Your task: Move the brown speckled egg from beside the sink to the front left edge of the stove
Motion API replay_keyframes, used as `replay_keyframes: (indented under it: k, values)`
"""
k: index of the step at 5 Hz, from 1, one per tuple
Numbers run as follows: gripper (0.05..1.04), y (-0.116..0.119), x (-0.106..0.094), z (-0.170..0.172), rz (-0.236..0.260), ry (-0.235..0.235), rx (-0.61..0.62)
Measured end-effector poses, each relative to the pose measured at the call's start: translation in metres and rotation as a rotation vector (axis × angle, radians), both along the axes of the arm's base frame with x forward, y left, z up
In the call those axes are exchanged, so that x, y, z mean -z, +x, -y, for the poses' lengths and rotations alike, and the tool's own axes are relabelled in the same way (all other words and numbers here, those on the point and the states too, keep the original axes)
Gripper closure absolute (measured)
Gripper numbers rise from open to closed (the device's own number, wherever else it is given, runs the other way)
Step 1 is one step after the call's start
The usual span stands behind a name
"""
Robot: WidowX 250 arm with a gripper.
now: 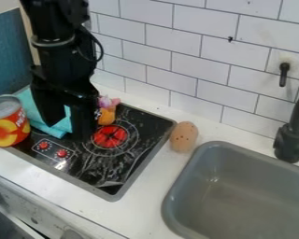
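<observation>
- Your black two-finger gripper (67, 131) hangs down over the rear left part of the black, glossy stove top with a grey rim (138, 173).
- Its fingers stand wide apart, and you can see part of the turquoise cloth (34, 111) in the gap; you cannot tell from this angle whether they touch it.
- That cloth lies in loose folds at the stove's left rear, behind the fingers and beside the can.
- Just to the right of the gripper, as you look at it, you have a small pink-and-orange toy (106, 113) near the stove's back edge, partly hidden by the arm.
- In front of that toy, you see a round red burner marking (110, 136); two small red knob shapes (53, 149) sit nearer the front left.
- At your view's left edge stands an upright red-and-yellow can with a fruit picture (10, 128) and a pale metal top.
- On the white counter (136, 214), between stove and sink, you find a brown egg-shaped object with dark spots (184, 137).
- Right of it is the grey sink (177, 189), with a black faucet (292, 140) at its back.
- Behind everything, you face a white tiled wall (199, 77) bearing a small black hook (283, 74).
</observation>
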State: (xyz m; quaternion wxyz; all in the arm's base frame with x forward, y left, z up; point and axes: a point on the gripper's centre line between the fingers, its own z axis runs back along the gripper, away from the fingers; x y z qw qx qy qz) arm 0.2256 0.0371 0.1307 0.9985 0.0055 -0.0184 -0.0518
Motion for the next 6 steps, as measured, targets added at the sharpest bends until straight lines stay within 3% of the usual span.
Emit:
replay_keyframes:
  k: [1, 2, 3, 4, 5, 6]
  values:
    - [0.083, -0.001, 0.006, 0.000, -0.025, -0.001, 0.001]
    - [0.083, 0.028, 0.009, 0.027, -0.018, 0.058, 0.079]
    - [0.083, 0.055, 0.000, 0.044, 0.017, 0.076, 0.115]
    - [0.083, 0.076, 0.001, 0.052, 0.021, 0.062, 0.103]
    - [0.083, 0.103, 0.008, 0.064, 0.085, -0.002, 0.085]
    - [0.083, 0.125, 0.030, 0.072, 0.064, -0.036, 0.104]
